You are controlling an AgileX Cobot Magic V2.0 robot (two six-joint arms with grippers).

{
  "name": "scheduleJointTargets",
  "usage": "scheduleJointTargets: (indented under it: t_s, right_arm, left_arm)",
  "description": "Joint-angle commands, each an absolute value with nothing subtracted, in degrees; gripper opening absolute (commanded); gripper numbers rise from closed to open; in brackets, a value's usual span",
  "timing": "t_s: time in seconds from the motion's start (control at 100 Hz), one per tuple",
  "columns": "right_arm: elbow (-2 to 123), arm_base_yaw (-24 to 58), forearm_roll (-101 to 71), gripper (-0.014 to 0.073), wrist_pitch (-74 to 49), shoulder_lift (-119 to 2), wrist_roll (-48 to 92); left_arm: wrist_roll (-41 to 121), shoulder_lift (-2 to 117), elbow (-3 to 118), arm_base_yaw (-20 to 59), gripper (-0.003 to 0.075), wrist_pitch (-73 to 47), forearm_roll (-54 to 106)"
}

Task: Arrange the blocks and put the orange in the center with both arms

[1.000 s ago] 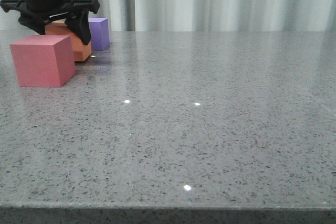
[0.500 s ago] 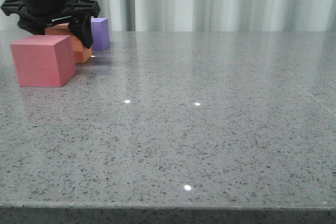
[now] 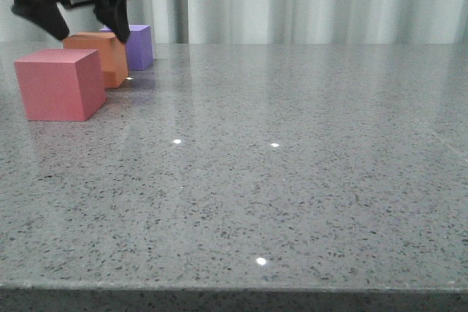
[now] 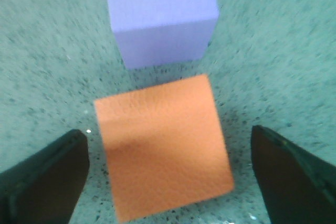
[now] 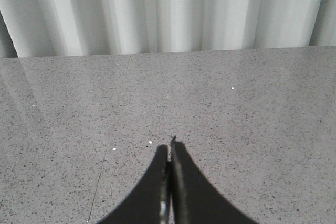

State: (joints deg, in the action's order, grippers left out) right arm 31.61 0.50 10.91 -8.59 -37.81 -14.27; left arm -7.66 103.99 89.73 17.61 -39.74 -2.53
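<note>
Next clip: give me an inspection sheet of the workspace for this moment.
Surface: grey speckled table, glossy with light glints.
Job's things: pinkish-red cube, orange cube and purple cube in a diagonal row at far left.
Clutter: nothing seen.
End effectors: left end effector open, above the orange cube, not touching; right end effector shut, empty.
Cables: nothing seen.
Surroundings: pale curtain behind the table.

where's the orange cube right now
In the front view the orange cube sits on the table's far left, between the pinkish-red cube in front and the purple cube behind, with the open left gripper above it.
</note>
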Motion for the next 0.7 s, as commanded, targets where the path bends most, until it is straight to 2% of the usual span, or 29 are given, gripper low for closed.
scheduleJointTargets:
  t_s: [0.0,0.26,0.69]
  right_arm:
    - [33.1,0.2,11.6,-0.0069,-3.9,-37.5,-13.8]
    - [33.1,0.2,11.6,-0.0069,-3.9,-37.5,-13.8]
    - [33.1,0.2,11.6,-0.0069,-3.9,-37.5,-13.8]
  left_arm:
    - [-7.6,97.4,91.2,17.7,0.0594,-38.2,-2.8]
    - [-7.6,85.5,84.2,17.4,0.0587,-37.3,-5.4]
    - [-8.3,56.4,54.1,17.1,0.0587,-23.4,-4.9]
